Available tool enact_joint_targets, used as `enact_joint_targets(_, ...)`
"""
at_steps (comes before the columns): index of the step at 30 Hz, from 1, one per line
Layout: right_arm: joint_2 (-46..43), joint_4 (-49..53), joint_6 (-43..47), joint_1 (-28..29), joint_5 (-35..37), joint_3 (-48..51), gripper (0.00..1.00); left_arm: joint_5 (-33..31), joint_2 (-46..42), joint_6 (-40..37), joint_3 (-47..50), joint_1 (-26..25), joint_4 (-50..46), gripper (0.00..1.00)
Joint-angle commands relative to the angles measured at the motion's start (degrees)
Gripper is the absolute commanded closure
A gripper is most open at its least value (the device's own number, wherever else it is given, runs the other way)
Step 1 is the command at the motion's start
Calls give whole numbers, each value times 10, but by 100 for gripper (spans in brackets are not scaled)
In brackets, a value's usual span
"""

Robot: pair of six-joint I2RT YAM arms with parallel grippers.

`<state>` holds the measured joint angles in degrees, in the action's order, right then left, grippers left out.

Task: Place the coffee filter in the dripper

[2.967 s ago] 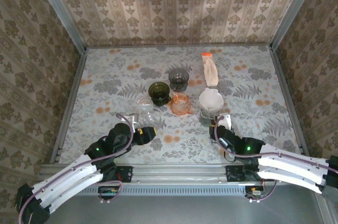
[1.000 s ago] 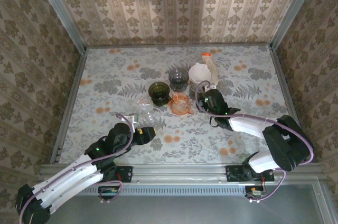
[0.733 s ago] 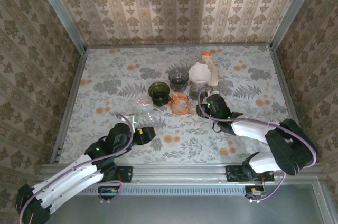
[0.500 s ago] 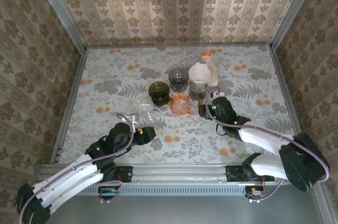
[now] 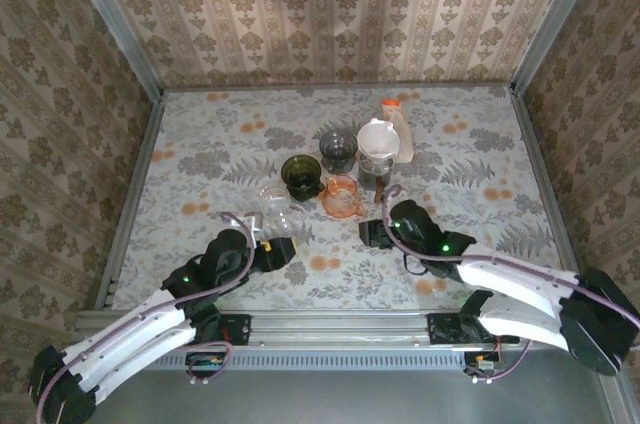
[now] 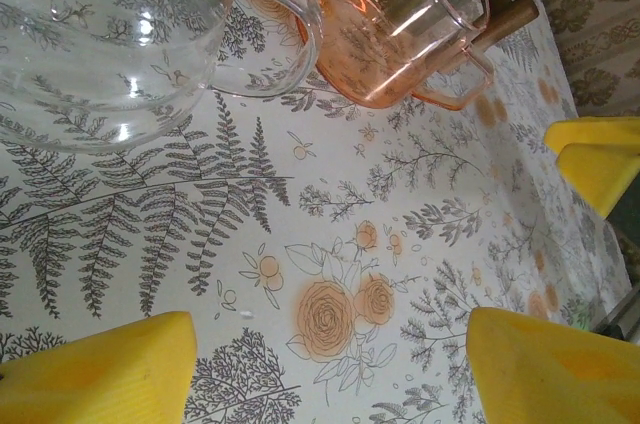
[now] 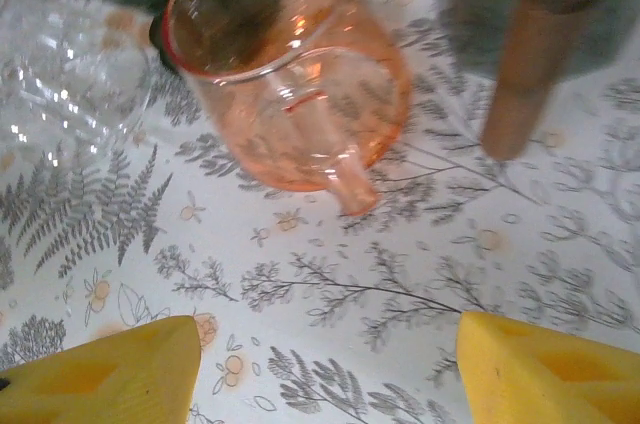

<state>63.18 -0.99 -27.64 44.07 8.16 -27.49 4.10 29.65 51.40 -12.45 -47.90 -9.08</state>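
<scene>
The white coffee filter [image 5: 376, 136] sits upright in the grey glass dripper [image 5: 378, 166], whose wooden handle [image 5: 381, 190] points toward me. In the right wrist view the handle [image 7: 530, 64] and the dripper's grey glass [image 7: 600, 14] lie at the top right. My right gripper [image 5: 371, 233] is low over the table, just near of the dripper and apart from it. It [image 7: 320, 364] is open with only tablecloth between its yellow fingers. My left gripper [image 5: 281, 252], also [image 6: 325, 369], is open and empty near the clear glass cup [image 5: 275, 203].
An orange glass pitcher [image 5: 342, 196] stands left of the dripper, close ahead of the right gripper [image 7: 290, 84]. A dark green cup [image 5: 301, 174] and a grey glass cup [image 5: 338, 149] stand behind it. A filter pack with an orange cap [image 5: 399, 129] lies behind the dripper.
My right gripper opened, left the filter standing in the dripper, and drew back toward the near edge. The left arm stayed put.
</scene>
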Motion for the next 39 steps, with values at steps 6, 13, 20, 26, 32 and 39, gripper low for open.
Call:
enact_joint_targets(6,111,-27,74,8,75,-76,30,9,-6,-4,-8,4,16,28)
enact_joint_targets(13,185,-63,93,-5,69,-95,31,7,-7,-5,-6,4,16,28)
enact_joint_targets(20,241,-82,113,-13,60,-121,36,11,-7,-6,-7,5,15,28)
enact_joint_targets(26,260,-91,126,-18,49,-127,50,12,-14,-6,-9,5,8,29)
enact_joint_targets(32,244,-87,127,-8,48,-112,74,11,-22,-9,-12,6,6,28)
enact_joint_targets(39,185,-56,106,25,68,-74,85,17,-10,-23,-31,5,2,28)
